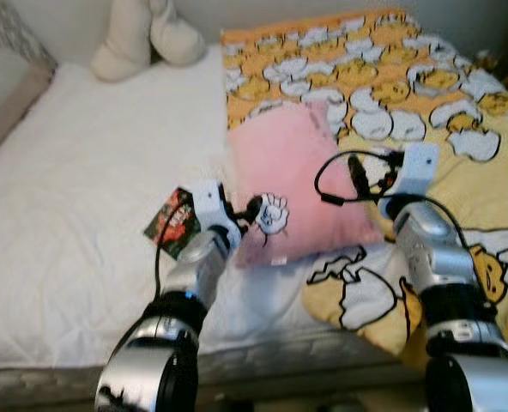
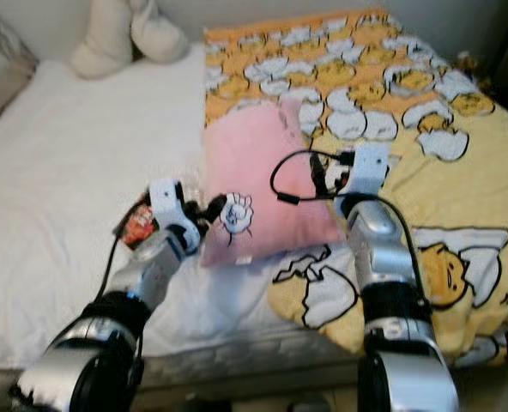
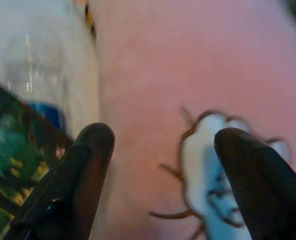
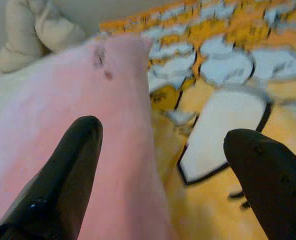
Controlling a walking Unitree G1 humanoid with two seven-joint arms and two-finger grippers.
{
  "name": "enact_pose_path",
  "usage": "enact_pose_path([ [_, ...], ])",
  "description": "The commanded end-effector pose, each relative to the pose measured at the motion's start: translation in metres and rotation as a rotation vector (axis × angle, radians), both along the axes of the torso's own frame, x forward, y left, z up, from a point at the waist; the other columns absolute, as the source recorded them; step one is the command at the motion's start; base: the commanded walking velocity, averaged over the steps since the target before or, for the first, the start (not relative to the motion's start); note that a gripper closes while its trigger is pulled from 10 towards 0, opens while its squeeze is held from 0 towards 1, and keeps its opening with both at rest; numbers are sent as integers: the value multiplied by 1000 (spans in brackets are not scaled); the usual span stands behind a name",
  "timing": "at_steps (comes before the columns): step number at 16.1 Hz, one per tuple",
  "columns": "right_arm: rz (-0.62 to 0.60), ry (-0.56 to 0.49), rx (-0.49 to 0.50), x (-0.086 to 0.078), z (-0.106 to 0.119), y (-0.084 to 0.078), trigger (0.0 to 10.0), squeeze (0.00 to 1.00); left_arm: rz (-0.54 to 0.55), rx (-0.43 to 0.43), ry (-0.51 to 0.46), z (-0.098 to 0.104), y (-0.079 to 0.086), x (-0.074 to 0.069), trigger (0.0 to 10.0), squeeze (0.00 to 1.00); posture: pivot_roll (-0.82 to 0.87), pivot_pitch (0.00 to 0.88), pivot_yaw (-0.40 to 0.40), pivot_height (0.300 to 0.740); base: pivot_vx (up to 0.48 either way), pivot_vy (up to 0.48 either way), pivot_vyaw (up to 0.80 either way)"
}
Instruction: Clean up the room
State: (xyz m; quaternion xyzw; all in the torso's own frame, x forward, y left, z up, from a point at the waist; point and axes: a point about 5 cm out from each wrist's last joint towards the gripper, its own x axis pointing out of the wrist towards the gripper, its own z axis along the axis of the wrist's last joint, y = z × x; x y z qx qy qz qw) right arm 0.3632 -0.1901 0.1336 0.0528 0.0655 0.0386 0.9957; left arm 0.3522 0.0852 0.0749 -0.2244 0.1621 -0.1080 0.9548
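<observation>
Both claws hover over a bed with fingers spread and nothing between them. The left claw sits at the pink pillow's near corner, by its cartoon glove print; a colourful packet lies just outside it. The right claw straddles the pillow's right edge and one yellow duck-print blanket. Beyond, one cream plush toy rests against the wall.

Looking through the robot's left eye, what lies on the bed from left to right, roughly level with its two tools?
White sheet → dark printed packet → left tool, open over the near corner of the pink pillow → right tool, open at the pillow's right edge → yellow cartoon blanket.
</observation>
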Motion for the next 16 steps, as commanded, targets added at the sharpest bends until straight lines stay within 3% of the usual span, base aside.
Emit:
enact_pose_path([
  [1,30,25,40,5,-1,10,10000,0,40,-4,12,1,5,4,10000,0,-246,165,161,740,0,0,0],
  [3,26,81,75,4,-14,12,10000,0,64,-16,39,-2,5,4,10000,0,-259,196,159,740,0,0,0],
  [4,37,139,140,2,-27,22,10000,0,94,-78,63,-2,1,5,10000,0,-263,231,159,740,0,0,0],
  [6,50,161,193,1,-31,30,10000,0,109,-184,68,2,-4,7,10000,0,-261,244,163,740,0,0,0],
  [7,47,192,296,1,-34,36,0,0,63,-264,70,7,-19,8,4353,0,-258,248,169,740,0,0,0],
  [8,52,194,321,1,-34,37,0,0,52,-290,79,7,-24,7,4353,0,-258,248,171,740,0,0,0],
  [9,67,193,349,0,-33,40,0,0,22,-324,96,5,-33,4,0,0,-262,247,178,740,0,0,0],
  [14,145,187,380,-8,-34,52,0,0,-72,-341,143,-6,-52,-9,0,0,-270,248,186,740,0,0,0],
  [16,137,195,381,-10,-37,50,0,0,-85,-343,148,-7,-54,-10,0,0,-267,243,189,740,0,0,0],
])
